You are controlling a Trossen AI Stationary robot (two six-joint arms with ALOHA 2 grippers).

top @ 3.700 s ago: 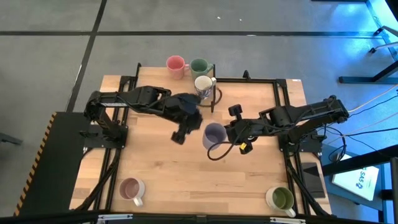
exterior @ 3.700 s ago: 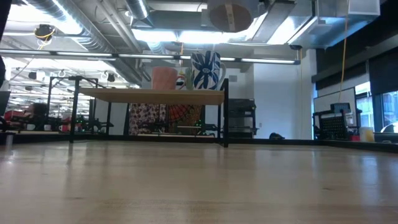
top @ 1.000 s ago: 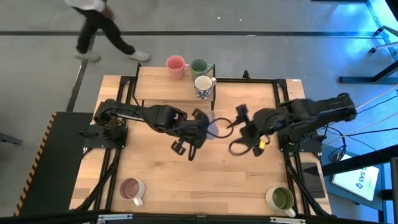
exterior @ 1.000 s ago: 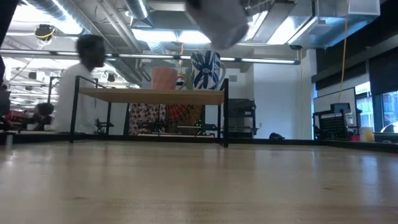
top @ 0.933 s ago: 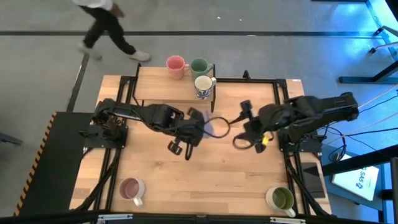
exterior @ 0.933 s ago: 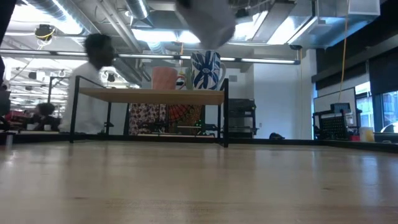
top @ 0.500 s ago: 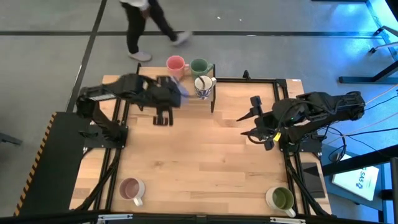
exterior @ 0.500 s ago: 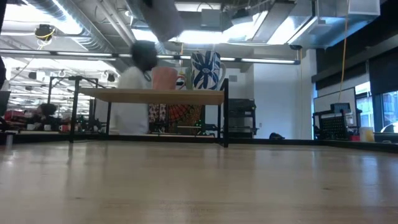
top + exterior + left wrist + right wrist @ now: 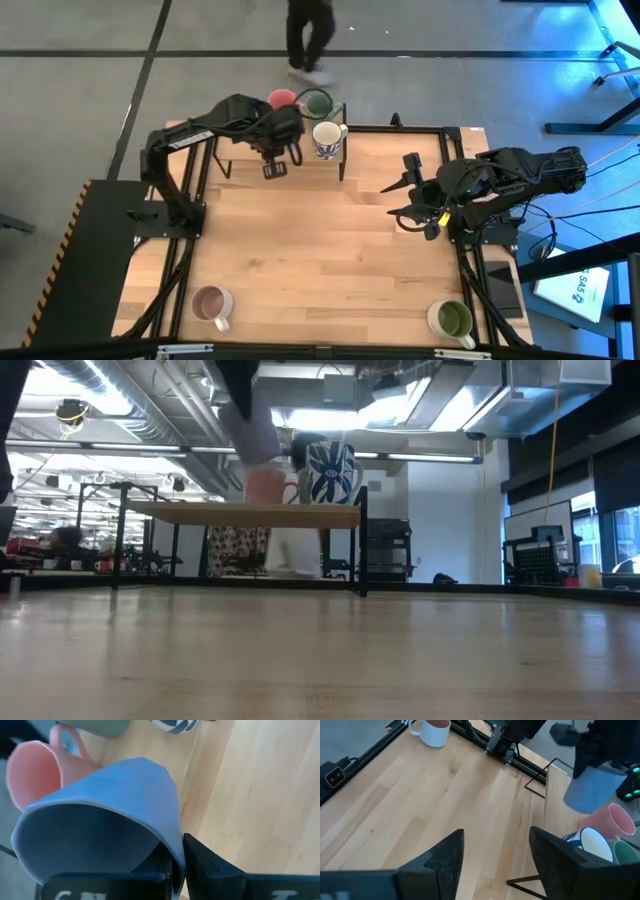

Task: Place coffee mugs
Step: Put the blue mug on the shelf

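We see the left gripper (image 9: 277,150) with its fingers pinching the rim of the lavender mug (image 9: 105,835), held above the raised shelf (image 9: 240,125) beside the pink mug (image 9: 281,99). The right gripper (image 9: 412,205) waits to the right of the shelf, over the counter (image 9: 320,260), fingers spread.

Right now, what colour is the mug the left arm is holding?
Lavender mug, a pale bluish purple, clearest in the left wrist view.

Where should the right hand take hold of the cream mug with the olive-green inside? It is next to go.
Probably by the rim of the cream mug, from above: it stands upright and open near the table's front right corner, handle pointing right and forward. The right hand hangs open, apart from it.
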